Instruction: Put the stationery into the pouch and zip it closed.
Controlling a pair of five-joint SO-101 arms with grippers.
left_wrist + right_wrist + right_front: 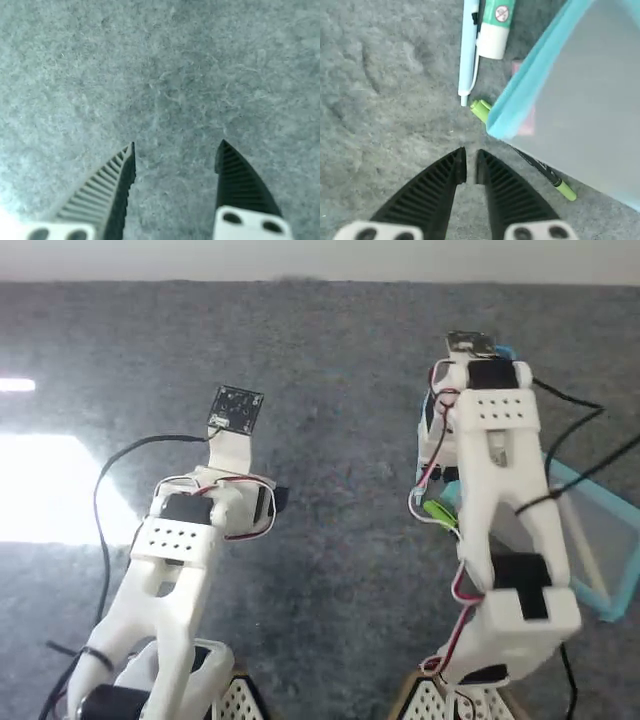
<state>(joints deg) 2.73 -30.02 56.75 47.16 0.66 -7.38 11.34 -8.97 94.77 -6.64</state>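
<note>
A translucent pouch (580, 100) with a cyan edge lies on the grey felt, and it also appears at the right of the table in the high view, pouch (600, 540). Beside its corner lie a light blue pen (468, 50), a green-and-white glue stick (495, 25) and a green marker (481, 108) that runs under the pouch. Something pink (524, 125) shows through the pouch. My right gripper (471, 167) hangs just short of the marker's tip, shut with nothing in it. My left gripper (175, 150) stands open over bare felt, well away from the stationery.
Grey felt covers the whole table (330, 360). The right arm (495, 440) stands over the pouch's near edge and hides part of it. A bright glare patch (50, 490) lies at the left. Both arm bases sit at the front edge.
</note>
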